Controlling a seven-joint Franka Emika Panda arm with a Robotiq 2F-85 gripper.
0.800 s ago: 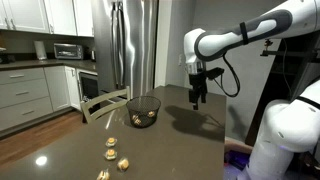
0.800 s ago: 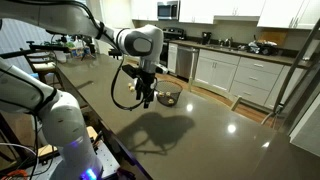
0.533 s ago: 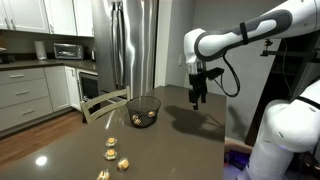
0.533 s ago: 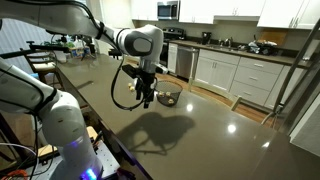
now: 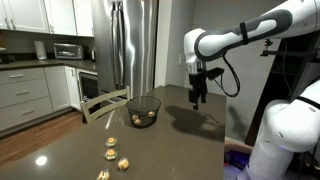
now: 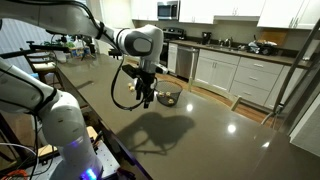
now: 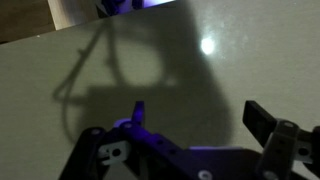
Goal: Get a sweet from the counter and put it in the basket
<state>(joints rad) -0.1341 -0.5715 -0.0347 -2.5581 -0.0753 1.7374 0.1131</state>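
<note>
The black wire-mesh basket [image 5: 143, 110] stands on the dark glossy counter [image 5: 180, 145] and holds a few gold sweets [image 5: 137, 120]. It also shows in an exterior view [image 6: 169, 97]. Several gold-wrapped sweets [image 5: 112, 152] lie loose on the counter nearer the front. My gripper [image 5: 198, 99] hangs above the counter beside the basket, fingers down, and shows too in an exterior view [image 6: 146, 100]. In the wrist view the gripper [image 7: 197, 115] is open and empty over bare counter; no sweet or basket shows there.
A steel fridge [image 5: 133, 45] and white cabinets with a microwave [image 5: 68, 50] stand behind the counter. A white robot body [image 5: 285, 140] is at the counter's near edge. White cabinets [image 6: 240, 75] line the far side.
</note>
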